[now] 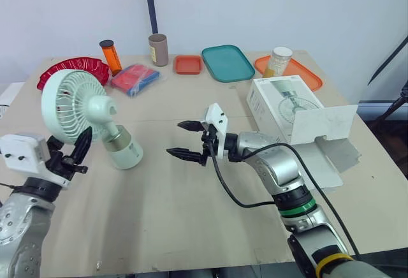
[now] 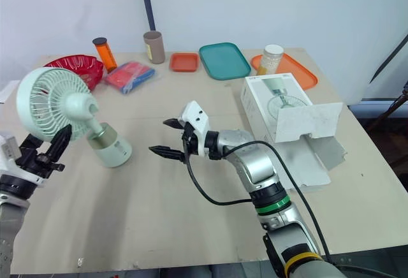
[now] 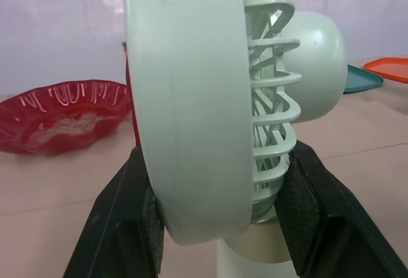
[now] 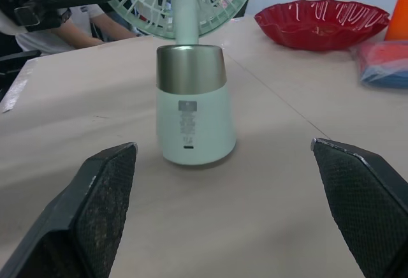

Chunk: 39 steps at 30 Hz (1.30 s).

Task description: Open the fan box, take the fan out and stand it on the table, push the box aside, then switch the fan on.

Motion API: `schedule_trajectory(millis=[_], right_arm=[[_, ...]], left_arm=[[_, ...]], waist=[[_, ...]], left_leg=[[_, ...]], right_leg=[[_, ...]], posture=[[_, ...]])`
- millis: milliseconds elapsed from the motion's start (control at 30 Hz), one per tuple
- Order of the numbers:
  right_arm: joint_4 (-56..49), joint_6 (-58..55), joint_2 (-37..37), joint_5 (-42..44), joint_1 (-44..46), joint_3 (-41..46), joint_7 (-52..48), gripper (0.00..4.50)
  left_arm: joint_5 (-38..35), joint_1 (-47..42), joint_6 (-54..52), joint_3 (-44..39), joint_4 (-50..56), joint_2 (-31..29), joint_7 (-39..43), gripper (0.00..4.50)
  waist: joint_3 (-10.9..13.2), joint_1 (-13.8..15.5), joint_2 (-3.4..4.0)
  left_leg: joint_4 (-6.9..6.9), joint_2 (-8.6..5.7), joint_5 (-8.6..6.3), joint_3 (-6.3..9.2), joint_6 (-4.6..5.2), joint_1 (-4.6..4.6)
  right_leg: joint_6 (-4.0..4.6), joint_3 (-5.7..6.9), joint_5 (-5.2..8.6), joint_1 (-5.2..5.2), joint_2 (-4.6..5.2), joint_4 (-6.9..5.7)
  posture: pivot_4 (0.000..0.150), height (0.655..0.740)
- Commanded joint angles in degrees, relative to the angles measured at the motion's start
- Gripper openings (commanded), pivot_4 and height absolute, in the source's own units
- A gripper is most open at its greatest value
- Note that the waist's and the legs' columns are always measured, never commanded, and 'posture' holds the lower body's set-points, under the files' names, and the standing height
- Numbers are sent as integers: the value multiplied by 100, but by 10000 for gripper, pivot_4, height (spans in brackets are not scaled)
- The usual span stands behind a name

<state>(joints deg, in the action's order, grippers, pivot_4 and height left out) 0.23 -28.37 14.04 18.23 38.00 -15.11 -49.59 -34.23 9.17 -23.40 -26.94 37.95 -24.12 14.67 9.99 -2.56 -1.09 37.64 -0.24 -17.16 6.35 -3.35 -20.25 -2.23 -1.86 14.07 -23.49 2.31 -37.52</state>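
Observation:
The pale green fan stands on its round base at the left of the table, head facing left. My left gripper is shut on the lower rim of the fan head, one black finger on each side of it. My right gripper hovers open over the table's middle, a short way right of the base and pointing at it, holding nothing. The white fan box lies on the right side with its end flap hanging open.
Along the back edge sit a red bowl, an orange bottle, a blue-and-red packet, a brown tube, a small orange tray, a teal tray and an orange tray holding a jar.

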Motion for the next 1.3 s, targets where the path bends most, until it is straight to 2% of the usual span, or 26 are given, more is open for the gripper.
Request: schedule_trajectory(millis=[33, 400, 667, 1267, 1300], right_arm=[[-258, -286, -141, 93, 283, 110, 214, 45000], [-192, -663, -559, -62, 706, 144, 977, 45000], [103, -634, -885, -182, 945, 143, 1362, 45000], [684, -247, -1252, -482, 1130, 26, 1373, 45000], [693, -232, -1259, -488, 1134, 21, 1356, 40930]], left_arm=[[2, -281, 46, 114, 416, -44, -145, 18463], [495, -1019, -96, 1089, 292, 57, -415, 18463], [483, -1174, -170, 1256, 187, 83, -386, 18463], [646, -1139, -142, 1524, 116, 131, -137, 18463], [654, -1161, -141, 1522, 98, 129, -130, 18461]], waist=[[0, 0, 0], [0, -11, 0], [-1, -13, 0], [-1, -14, -1], [-1, -14, -1]], left_leg=[[0, 0, 0, 0, 0, 0], [0, -1, 6, 1, -11, -9], [-2, -4, 15, -7, -27, -36], [-2, -4, 15, -19, -27, -40], [-2, -4, 15, -18, -27, -40]], right_leg=[[0, 0, 0, 0, 0, 0], [1, 3, -1, -9, 2, -2], [7, -5, -5, -54, 6, -34], [8, -17, -5, -71, 5, -47], [8, -17, -5, -71, 5, -47]], posture=[[1500, 7400], [1500, 7400], [1500, 7400], [1500, 7400], [1500, 7400]])
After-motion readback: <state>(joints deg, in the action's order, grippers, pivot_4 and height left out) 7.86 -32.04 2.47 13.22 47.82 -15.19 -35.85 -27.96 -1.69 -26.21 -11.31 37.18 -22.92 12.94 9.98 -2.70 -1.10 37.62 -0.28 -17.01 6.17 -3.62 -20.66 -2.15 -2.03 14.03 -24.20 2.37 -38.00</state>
